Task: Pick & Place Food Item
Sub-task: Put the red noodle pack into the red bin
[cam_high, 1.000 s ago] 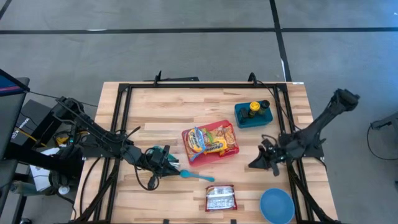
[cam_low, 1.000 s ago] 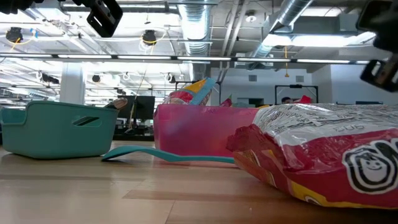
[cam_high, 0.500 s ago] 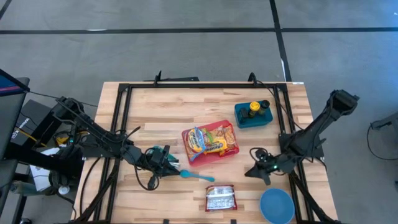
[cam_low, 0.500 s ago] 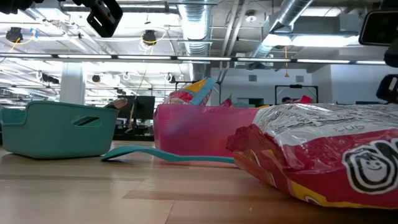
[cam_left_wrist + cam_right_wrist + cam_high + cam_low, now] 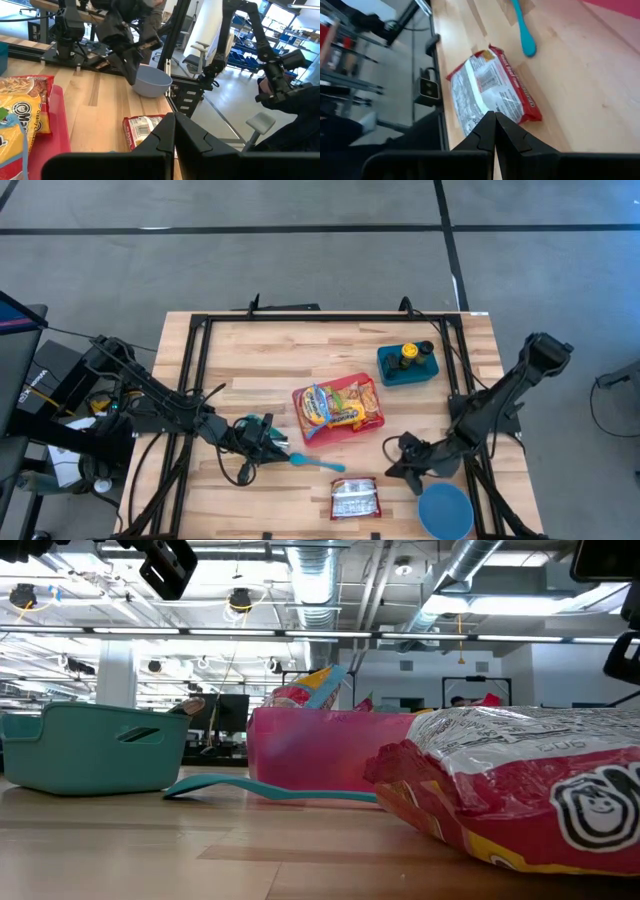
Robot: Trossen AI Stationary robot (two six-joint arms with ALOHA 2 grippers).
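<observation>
Progress: nothing picked yet; red packet (image 5: 354, 498) lies on the table (image 5: 250, 350).
Right hand (image 5: 396, 469): closed, empty, near packet.
Left hand (image 5: 272, 442): closed, empty, waiting by the spoon (image 5: 318, 464).

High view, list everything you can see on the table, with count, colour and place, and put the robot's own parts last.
Rectangular pink tray: one, pink, table centre.
Snack bags: a colourful yellow and red pile, lying in the pink tray.
Teal plastic bins: two, teal, one far right, holding a yellow item and a dark one, the other under the left gripper.
Teal spoon: one, teal, near side of the tray.
Red and silver packet: one, near edge, centre.
Round blue bowl: one, blue, near right corner.
Left gripper: shut, by the spoon's end.
Right gripper: shut, between packet and bowl.
</observation>
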